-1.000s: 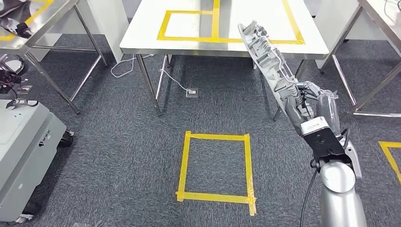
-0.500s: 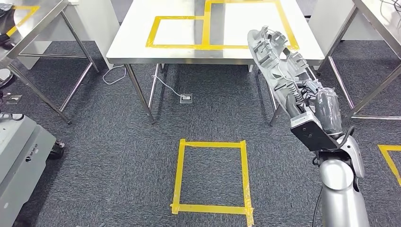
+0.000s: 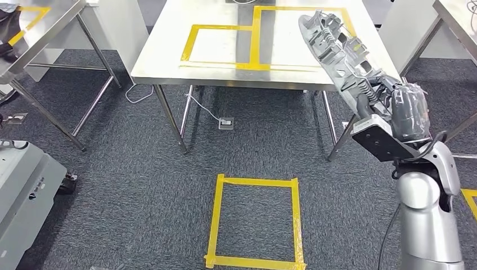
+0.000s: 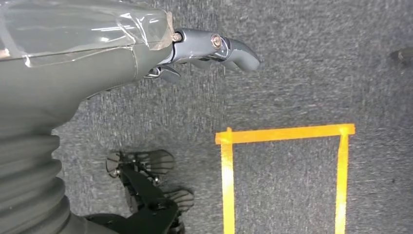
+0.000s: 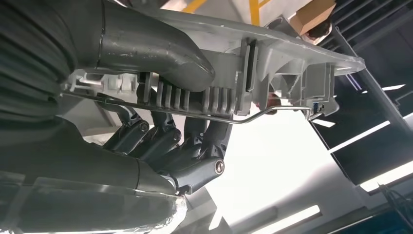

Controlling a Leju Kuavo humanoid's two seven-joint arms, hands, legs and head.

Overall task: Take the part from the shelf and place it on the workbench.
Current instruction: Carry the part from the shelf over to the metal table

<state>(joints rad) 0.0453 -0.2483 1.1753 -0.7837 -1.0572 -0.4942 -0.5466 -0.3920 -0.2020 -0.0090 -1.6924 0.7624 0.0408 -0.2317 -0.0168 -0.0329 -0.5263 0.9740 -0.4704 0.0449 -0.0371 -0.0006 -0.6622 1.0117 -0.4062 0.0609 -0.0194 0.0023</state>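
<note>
Step in hand: carry. The part has left the shelf and has not yet reached the workbench.

- Part (image 3: 337, 53): long grey ribbed plastic moulding with a thin wire rod along it. You find it at 2 o'clock in the head view, held in the air and tilted, its upper end over the near right corner of the surface, not touching it.
- Right hand (image 3: 374, 98): grips the part's lower end. In the right wrist view the thumb (image 5: 151, 48) lies across one face and the dark fingers (image 5: 195, 146) curl up against the ribbed other face, pinching the part between them.
- Left hand (image 4: 97, 53): hangs over the carpet; its fingers (image 4: 229, 48) are stretched out and hold nothing.
- Workbench (image 3: 169, 62): steel surface at 12 o'clock, marked with yellow tape rectangles (image 3: 219, 42).
- Floor: a yellow tape square (image 3: 256, 219) at 6 o'clock.

Next move, as a judgement: you need to close on the surface, bring the part level above a taped rectangle, lower it until it rests, then release.
</note>
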